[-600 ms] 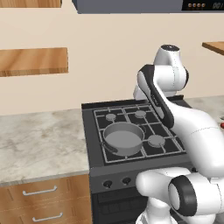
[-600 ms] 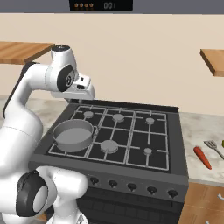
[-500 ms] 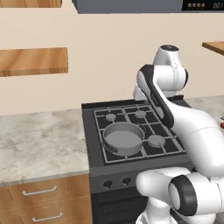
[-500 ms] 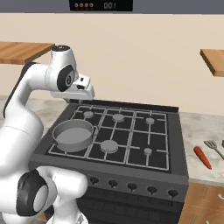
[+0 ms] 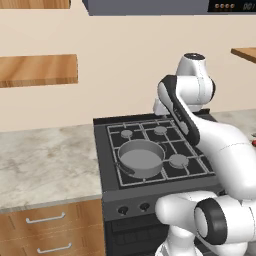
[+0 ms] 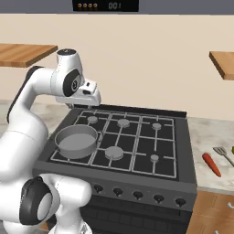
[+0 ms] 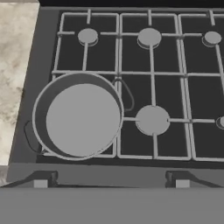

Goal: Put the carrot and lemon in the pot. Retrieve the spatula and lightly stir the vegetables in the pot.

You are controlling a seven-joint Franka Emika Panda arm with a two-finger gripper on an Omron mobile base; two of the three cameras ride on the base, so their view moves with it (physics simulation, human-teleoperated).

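My fingers (image 7: 111, 183) hang above the stove (image 6: 180, 151), over its front left part, and I look straight down on the burners. In the hand view the two tips sit at the bottom, set well apart with nothing between them, so they are spread and empty. From the right base view I can see my hand (image 6: 87, 94) up above the stove, but the tips themselves are too small there to make out.

The pot (image 7: 78, 116) sits on the front left burner of the stove. It is empty: I see only its flat grey floor. One dark handle (image 7: 30, 137) pokes out on the side toward the stone tabletop (image 7: 15, 65), and the other curves out over the grate toward the middle burner. In the left base view the pot (image 5: 140, 158) is plain to see, but my own arm covers the right half of the stove.

The carrot (image 6: 211, 164) lies on the tabletop (image 6: 201, 137) to the right of the stove, well apart from the pot. Just beyond it lies the spatula (image 6: 222, 153); its slotted blade shows, but the picture edge cuts off its handle. A sliver of something yellowish-green at that same edge may be the lemon (image 6: 232, 150); too little shows to be sure.
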